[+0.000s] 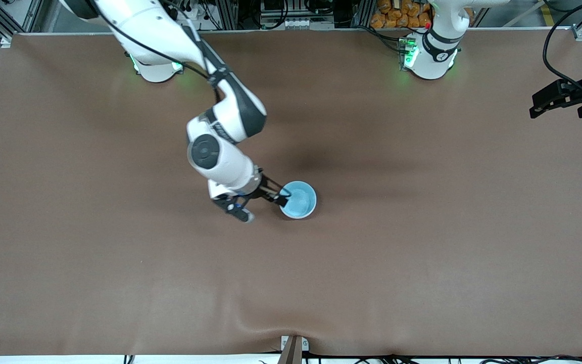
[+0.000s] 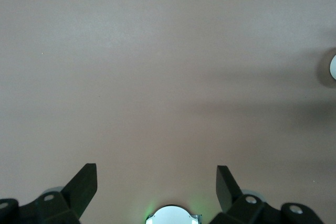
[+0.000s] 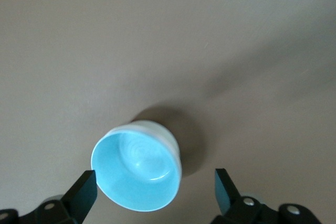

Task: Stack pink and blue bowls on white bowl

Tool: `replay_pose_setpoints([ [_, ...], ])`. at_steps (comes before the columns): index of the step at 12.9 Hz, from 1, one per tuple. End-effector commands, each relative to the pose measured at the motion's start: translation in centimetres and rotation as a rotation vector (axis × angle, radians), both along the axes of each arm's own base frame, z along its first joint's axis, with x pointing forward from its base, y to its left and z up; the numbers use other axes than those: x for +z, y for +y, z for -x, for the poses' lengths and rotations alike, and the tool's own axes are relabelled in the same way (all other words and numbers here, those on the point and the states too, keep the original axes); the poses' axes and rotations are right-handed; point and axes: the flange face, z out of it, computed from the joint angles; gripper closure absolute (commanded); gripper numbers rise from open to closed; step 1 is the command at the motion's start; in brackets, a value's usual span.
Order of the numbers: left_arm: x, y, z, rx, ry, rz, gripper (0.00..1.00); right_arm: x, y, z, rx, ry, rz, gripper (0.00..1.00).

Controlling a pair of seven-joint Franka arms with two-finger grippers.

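The light blue bowl (image 1: pixel 299 199) stands upright near the middle of the table, its inside facing up. A pale whitish wall (image 3: pixel 157 128) shows under its rim; whether that is the white bowl I cannot tell. The pink bowl is hidden. My right gripper (image 1: pixel 264 206) hangs open just above the blue bowl (image 3: pixel 137 174). The bowl lies between its two fingers (image 3: pixel 85 188), close to one and apart from the other. My left gripper (image 1: pixel 559 103) waits, open (image 2: pixel 156 182), over the table's edge at the left arm's end, with nothing between its fingers.
The brown table cover (image 1: pixel 422 242) is bare around the bowl. The right arm's base (image 1: pixel 155 70) and the left arm's base (image 1: pixel 430 63) stand at the table edge farthest from the front camera. A bracket (image 1: pixel 293 346) sits at the nearest edge.
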Motion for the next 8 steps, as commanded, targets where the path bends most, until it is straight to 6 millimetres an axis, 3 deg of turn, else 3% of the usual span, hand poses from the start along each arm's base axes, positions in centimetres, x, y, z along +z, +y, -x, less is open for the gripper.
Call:
replay_pose_setpoints([
  [1, 0.2, -0.2, 0.0, -0.011, 0.006, 0.009, 0.0, 3.8, -7.5, -1.6, 0.14, 0.031, 0.007, 0.0],
  [3, 0.2, -0.3, 0.0, -0.012, 0.005, 0.011, 0.0, 4.6, -13.0, -2.0, 0.257, 0.028, 0.051, 0.0],
  [5, 0.3, -0.3, 0.0, -0.013, 0.003, 0.011, 0.0, 5.5, -17.2, -1.2, 0.375, -0.006, 0.148, 0.0],
  [8, 0.2, -0.3, 0.0, -0.013, 0.006, 0.011, 0.0, 7.4, -24.0, -0.6, 0.508, -0.024, 0.145, 0.0],
])
